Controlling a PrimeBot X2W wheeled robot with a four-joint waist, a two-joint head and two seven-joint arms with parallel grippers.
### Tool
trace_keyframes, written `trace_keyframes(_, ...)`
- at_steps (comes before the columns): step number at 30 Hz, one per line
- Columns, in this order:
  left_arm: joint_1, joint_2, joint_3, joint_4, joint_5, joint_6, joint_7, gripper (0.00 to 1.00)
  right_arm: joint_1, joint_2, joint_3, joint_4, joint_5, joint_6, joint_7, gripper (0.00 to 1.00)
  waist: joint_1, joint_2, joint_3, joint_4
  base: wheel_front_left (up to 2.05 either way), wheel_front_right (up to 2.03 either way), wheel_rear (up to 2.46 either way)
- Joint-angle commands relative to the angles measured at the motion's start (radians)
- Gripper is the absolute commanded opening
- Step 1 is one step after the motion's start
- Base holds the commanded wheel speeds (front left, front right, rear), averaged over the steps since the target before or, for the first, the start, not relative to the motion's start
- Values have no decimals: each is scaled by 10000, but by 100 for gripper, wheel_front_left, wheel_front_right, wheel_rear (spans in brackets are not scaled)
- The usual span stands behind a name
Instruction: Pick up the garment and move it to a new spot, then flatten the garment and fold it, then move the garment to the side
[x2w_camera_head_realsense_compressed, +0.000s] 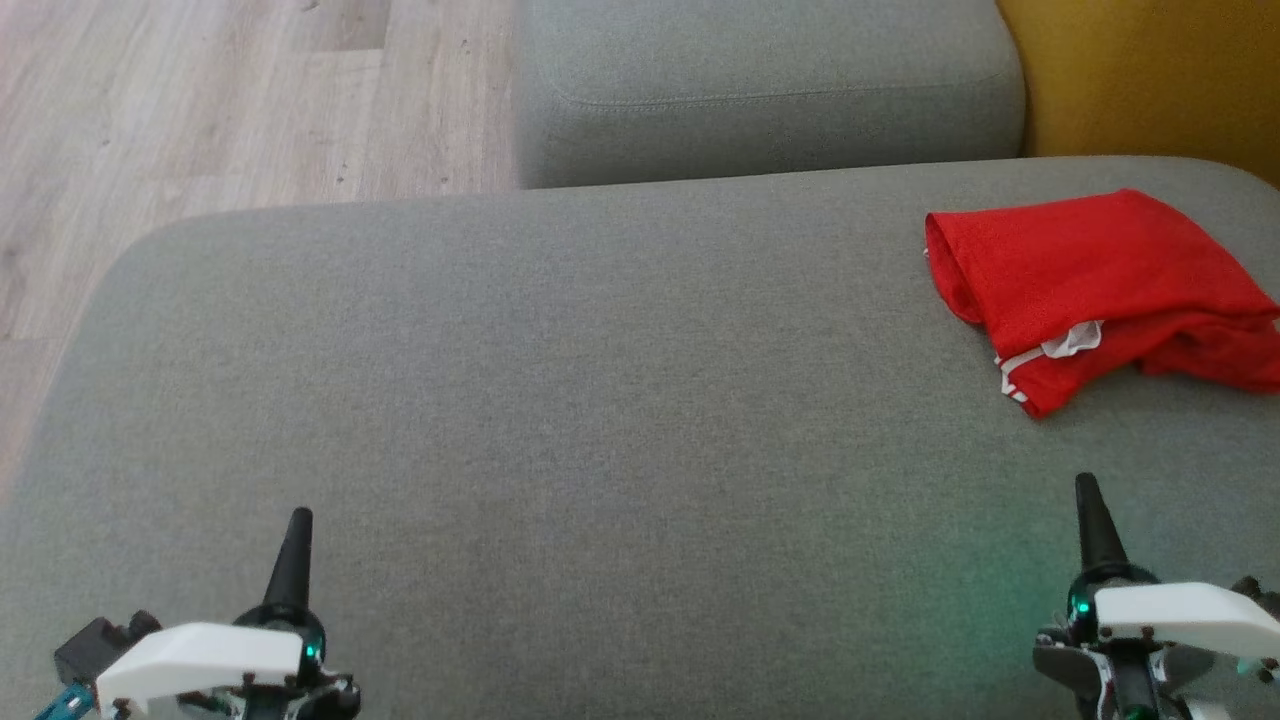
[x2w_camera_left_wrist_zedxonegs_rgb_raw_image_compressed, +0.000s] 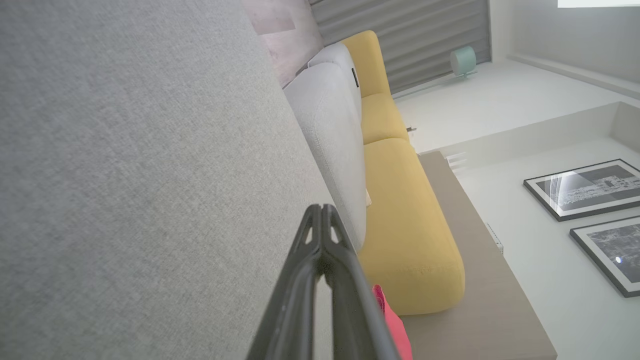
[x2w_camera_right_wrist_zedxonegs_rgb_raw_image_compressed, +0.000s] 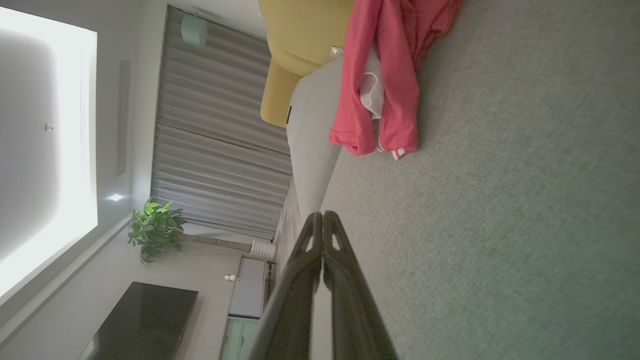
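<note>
both hovering closed, empty: dark-fingered left gripper (x2w_camera_head_realsense_compressed: 299, 518), right gripper (x2w_camera_head_realsense_compressed: 1087, 487) at bottom corners; crumpled red fabric garment (x2w_camera_head_realsense_compressed: 1090, 270) lying upper right.

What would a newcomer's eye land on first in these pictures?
The red garment, loosely folded with white trim showing, lies at the far right of the grey sofa cushion. The left gripper at lower left and the right gripper at lower right are shut, both apart from it. A yellow cushion shows at top right.
</note>
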Motion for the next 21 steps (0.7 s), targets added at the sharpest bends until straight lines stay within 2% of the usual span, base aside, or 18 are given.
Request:
trace_keyframes(1, -754, 171, 346, -250, -394, -153, 79, 0, -657, -152, 62, -409, 387, 29, 113, 0, 1, 0, 31, -6, 0, 0, 0)
trace_keyframes(21, -1426, 154, 762, 61, -2643, -449, 638, 0, -1049, -149, -323, -545, 2495, 34, 674, 0, 0, 0, 305, -56, 0, 0, 0)
